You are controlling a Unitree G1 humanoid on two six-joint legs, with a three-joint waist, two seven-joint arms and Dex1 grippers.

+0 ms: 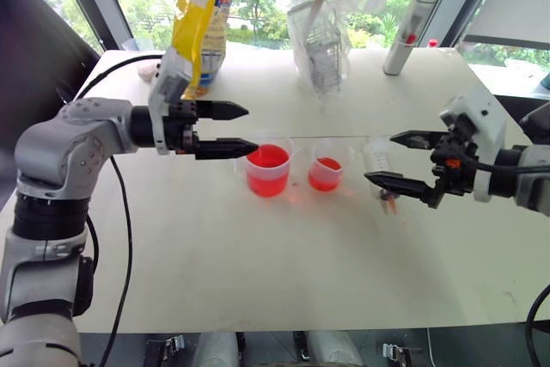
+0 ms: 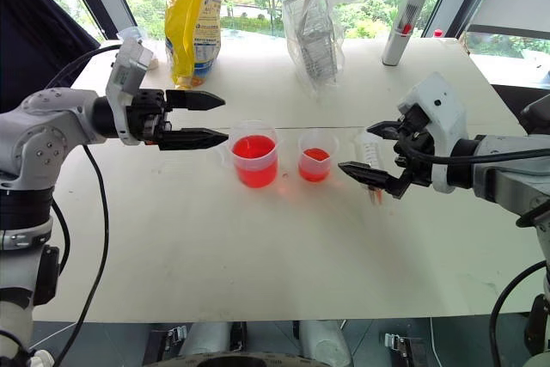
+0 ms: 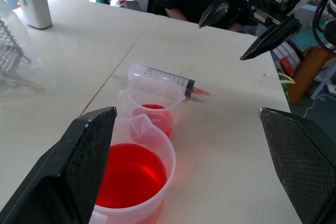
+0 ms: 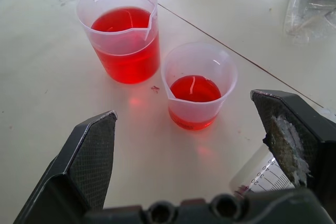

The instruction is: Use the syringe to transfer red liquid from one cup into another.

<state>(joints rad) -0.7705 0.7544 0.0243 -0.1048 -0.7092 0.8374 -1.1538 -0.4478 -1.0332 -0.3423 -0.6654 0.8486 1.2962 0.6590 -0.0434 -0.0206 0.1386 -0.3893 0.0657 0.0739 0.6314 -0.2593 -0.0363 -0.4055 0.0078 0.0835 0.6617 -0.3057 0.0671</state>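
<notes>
From the left eye view, the left tool [image 1: 225,129] hangs above the worktop [image 1: 258,264] with its fingers apart and empty, at about nine o'clock from the larger beaker [image 1: 267,170]. The right tool [image 1: 404,161], also spread and empty, hovers over the syringe [image 1: 379,165], which lies flat at three o'clock of the smaller cup [image 1: 326,174]. Both vessels hold red liquid [image 1: 267,158], the beaker holding more.

The right eye view gives the same layout: beaker, cup and syringe stand in a row, close together but apart, between the two tools.

In the left wrist view, the syringe lies just behind the cup, its orange tip pointing away from the two cups. The step in hand looks like picking it up, so the right tool should descend on the mid-barrel with its fingers straddling the width, clear of the plunger.

In the right wrist view, the barrel's printed end sits under the right-hand finger [image 4: 286,140], off-centre. I would shift sideways first to centre it, then close gently: the clear barrel is likely slick and could roll, or nudge the nearby cup.
</notes>
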